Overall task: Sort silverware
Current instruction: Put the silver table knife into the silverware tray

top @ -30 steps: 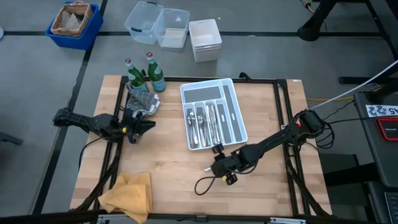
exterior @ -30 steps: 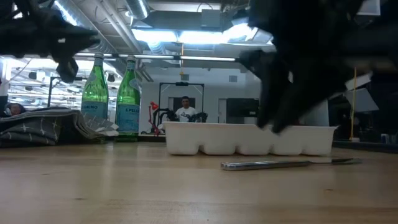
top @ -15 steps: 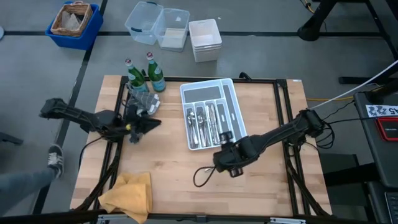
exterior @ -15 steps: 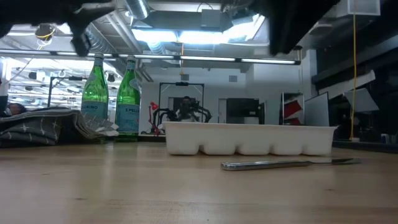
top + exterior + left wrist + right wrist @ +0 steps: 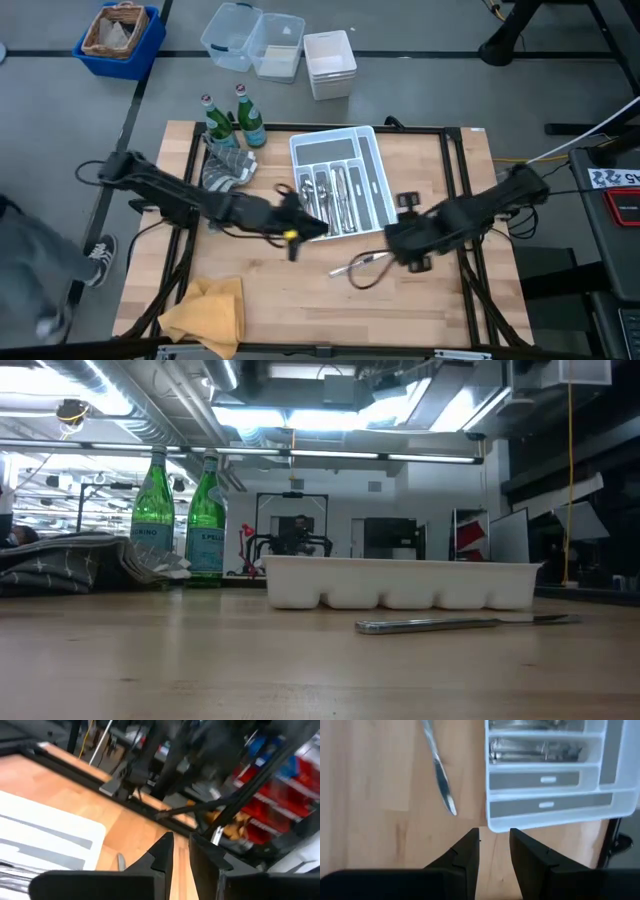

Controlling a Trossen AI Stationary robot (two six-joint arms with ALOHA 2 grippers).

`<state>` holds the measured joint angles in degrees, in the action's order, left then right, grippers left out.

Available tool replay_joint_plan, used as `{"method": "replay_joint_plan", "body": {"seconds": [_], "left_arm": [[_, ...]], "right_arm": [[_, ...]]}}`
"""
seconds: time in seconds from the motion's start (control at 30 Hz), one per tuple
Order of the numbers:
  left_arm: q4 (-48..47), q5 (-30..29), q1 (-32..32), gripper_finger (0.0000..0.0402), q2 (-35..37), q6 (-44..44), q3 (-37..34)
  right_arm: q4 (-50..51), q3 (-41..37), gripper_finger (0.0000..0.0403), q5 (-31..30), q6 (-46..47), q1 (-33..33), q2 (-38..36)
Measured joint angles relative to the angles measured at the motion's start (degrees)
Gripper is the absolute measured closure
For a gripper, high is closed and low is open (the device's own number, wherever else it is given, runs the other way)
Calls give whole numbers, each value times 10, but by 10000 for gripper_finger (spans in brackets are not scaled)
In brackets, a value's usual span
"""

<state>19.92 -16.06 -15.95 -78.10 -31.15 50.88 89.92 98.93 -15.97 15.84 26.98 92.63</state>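
the light wooden table [image 5: 270,300] carries a white tray [image 5: 375,150] with silverware [image 5: 330,197] in its compartments, and one knife [image 5: 460,623] lies on the wood just before the tray. the left hand [image 5: 312,228] hangs at the tray's edge, the right hand [image 5: 400,240] beside the tray; both have fingers slightly apart, holding nothing. green bottles [image 5: 180,510] and a grey cloth [image 5: 70,560] stand at the table's back; behind, a bright workshop.

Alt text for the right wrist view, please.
A silver knife lies loose on the wooden table beside the white tray, which holds silverware in some compartments. The right gripper hovers above, fingers apart and empty.
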Motion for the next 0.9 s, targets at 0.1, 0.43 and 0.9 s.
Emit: {"method": "replay_joint_plan", "body": {"seconds": [0.1, 0.43, 0.9], "left_arm": [[-49, 2, 3, 353, -83, -2, 83], [-228, 63, 3, 353, -303, 30, 332], [-495, 100, 2, 353, -463, -11, 568]], "right_arm": [[2, 0, 292, -8, 3, 22, -60], [-7, -8, 292, -97, 83, 110, -206], [-237, -278, 292, -151, 171, 189, -347]]}}
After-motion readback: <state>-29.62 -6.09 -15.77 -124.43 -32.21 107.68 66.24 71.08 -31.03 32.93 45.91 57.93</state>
